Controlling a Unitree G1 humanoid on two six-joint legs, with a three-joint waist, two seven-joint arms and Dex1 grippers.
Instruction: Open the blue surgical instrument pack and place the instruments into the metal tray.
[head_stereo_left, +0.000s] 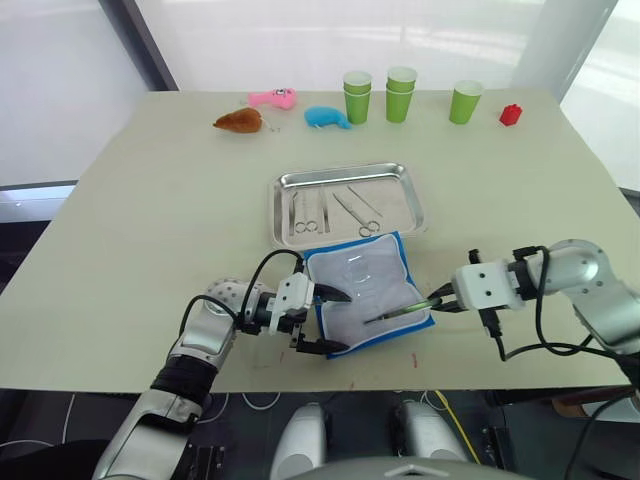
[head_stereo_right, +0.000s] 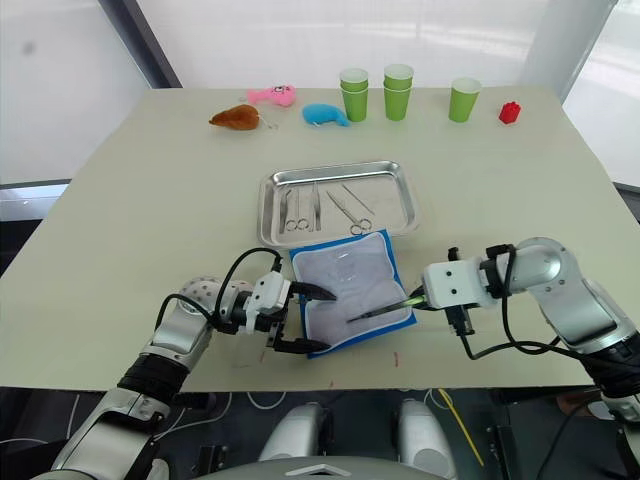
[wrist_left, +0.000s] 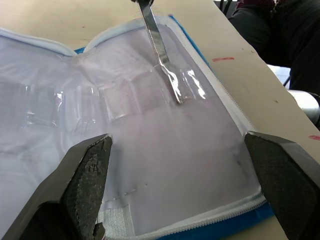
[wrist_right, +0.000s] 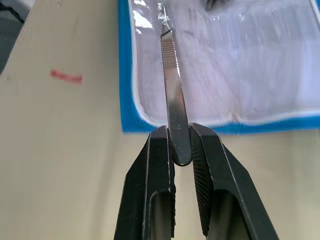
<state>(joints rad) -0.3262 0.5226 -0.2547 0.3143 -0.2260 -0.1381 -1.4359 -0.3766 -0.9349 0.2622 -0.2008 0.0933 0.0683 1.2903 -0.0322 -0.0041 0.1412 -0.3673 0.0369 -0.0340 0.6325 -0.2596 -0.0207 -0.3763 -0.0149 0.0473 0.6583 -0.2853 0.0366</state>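
Near the table's (head_stereo_left: 150, 210) front edge, the blue surgical instrument pack (head_stereo_left: 368, 288) lies open, its white-grey lining and clear pockets facing up. The left gripper (head_stereo_left: 322, 322), fingers spread wide, straddles the pack's left edge; the right gripper (wrist_right: 181, 150) pinches a flat silver scalpel handle (wrist_right: 172, 107) reaching across the lining. Just behind, touching the pack, the metal tray (head_stereo_left: 400, 174) holds scissors (head_stereo_left: 358, 211) and forceps (head_stereo_left: 308, 213).

Pack (head_stereo_left: 365, 290) lies just before tray (head_stereo_left: 415, 195); cups (head_stereo_left: 400, 95) far behind
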